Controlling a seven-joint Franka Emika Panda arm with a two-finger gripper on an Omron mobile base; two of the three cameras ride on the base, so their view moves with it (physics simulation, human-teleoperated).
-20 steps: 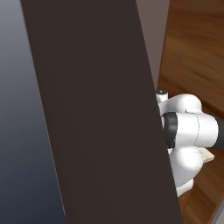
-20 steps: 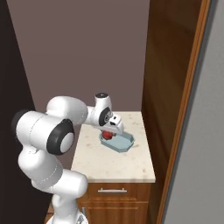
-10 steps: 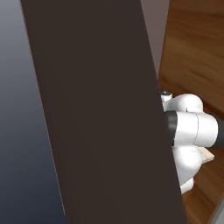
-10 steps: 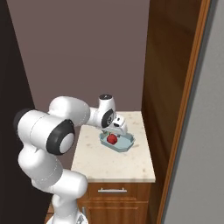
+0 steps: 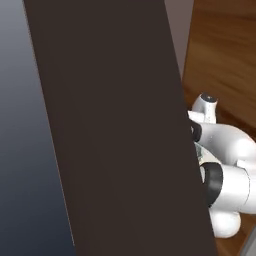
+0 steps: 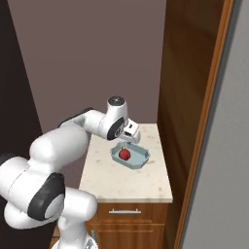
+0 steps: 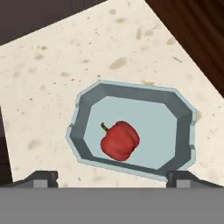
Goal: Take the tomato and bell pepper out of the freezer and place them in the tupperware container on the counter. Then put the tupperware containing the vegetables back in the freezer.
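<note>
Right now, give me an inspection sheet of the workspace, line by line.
Surface: beige speckled stone counter on a brown cabinet.
Job's things: small red lumpy bell pepper lies inside the shallow blue-grey plastic tupperware container on the counter.
Clutter: nothing seen.
Claw: robot claw above the container, fingers apart, holding nothing.
Cables: nothing seen.
Surroundings: tall brown wooden panel beside the counter; large dark panel close to the left base camera.

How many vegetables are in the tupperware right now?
1. The bell pepper lies inside the tupperware on the counter, toward one end. No tomato is in it; nothing in the tray looks hidden.
</note>
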